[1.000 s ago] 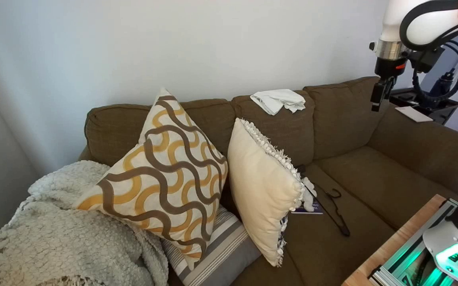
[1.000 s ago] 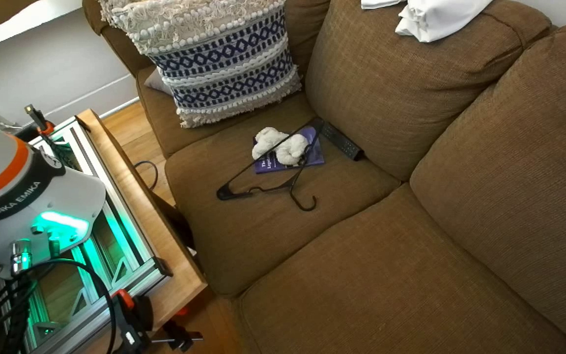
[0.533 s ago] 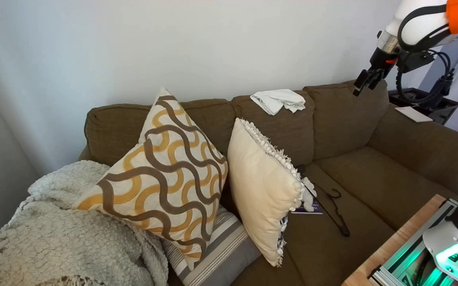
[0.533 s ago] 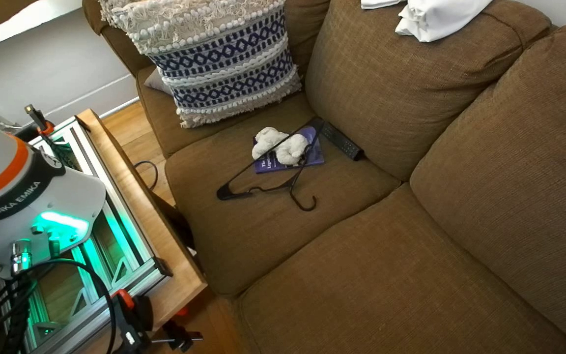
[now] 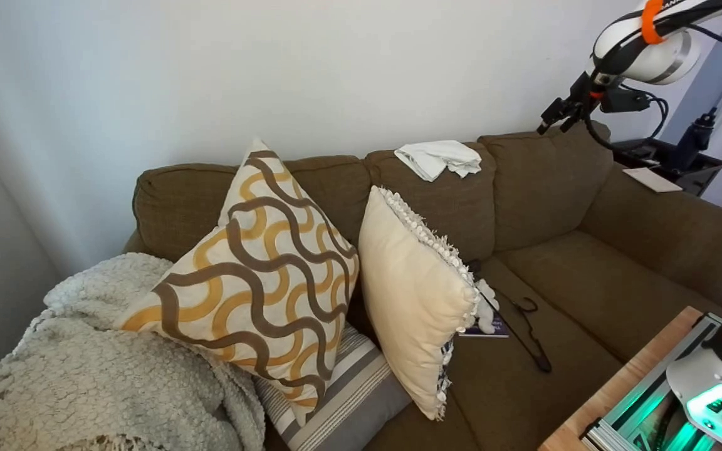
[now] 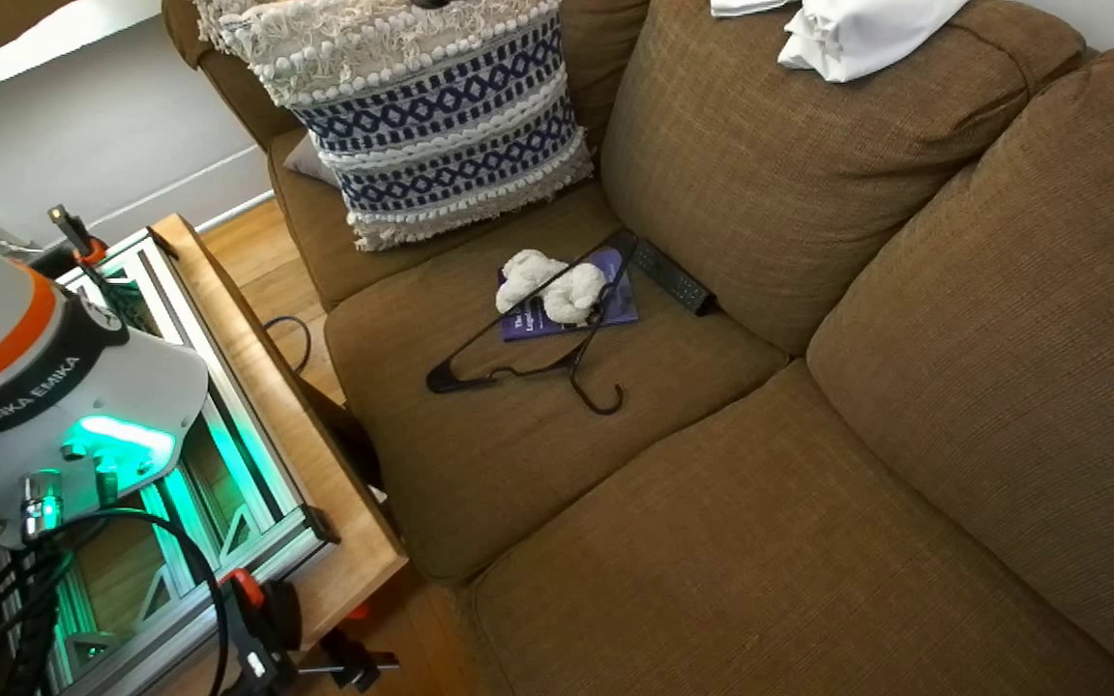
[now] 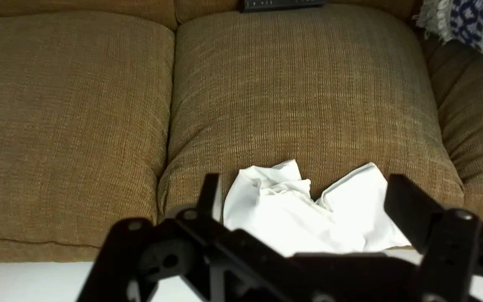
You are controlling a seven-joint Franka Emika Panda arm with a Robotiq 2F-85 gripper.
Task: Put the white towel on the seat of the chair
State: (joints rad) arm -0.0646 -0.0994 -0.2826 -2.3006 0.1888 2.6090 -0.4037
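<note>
Wht towel (image 5: 439, 155) atop sofa bk (image 5: 458, 210)

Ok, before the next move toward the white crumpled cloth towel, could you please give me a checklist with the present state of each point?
1. Black two-fingered gripper is open: ok, its fingers stand apart.
2. White crumpled cloth towel is in the wrist view: ok, it shows between the fingers there.
3. Gripper is at the towel: not ok, an exterior view shows them apart.
4. Brown fabric seat cushion below the towel is free: not ok, a black plastic hanger, a purple book, a white fluffy object and a black remote are there.
5. Nothing lies under the towel: cannot tell, its underside is hidden.
</note>
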